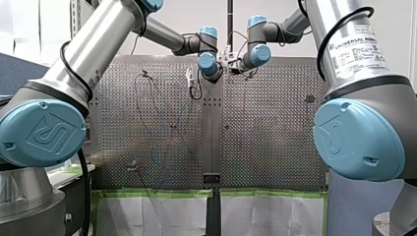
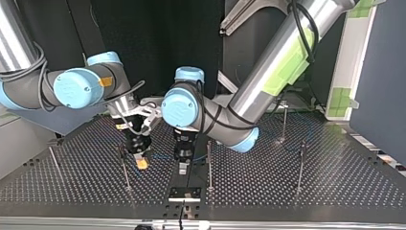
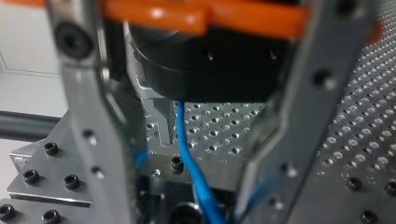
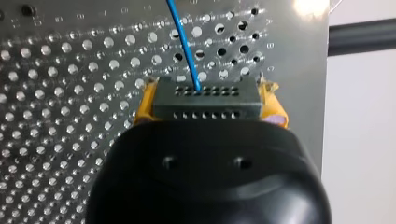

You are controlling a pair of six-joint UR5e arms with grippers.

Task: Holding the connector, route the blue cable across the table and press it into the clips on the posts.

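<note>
Your right pincer (image 4: 209, 103) pinches the connector (image 4: 205, 95); just beside the connector, your left pincer (image 3: 189, 198) stands spread, the blue cable (image 3: 186, 144) between its fingers.

Blue cable (image 4: 184, 42) cut off at the right wrist view's edge; post clips (image 2: 302, 147) too small to tell.

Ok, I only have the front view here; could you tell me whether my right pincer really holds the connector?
Observer: Yes, the right wrist view shows the right pincer shut on the dark connector, between yellow pads.
Operator: Where does the blue cable leave it?
Observer: From a hole in its face, running ahead over the table.
Operator: And my left pincer?
Observer: Open, with the cable passing between its metal fingers.
</note>
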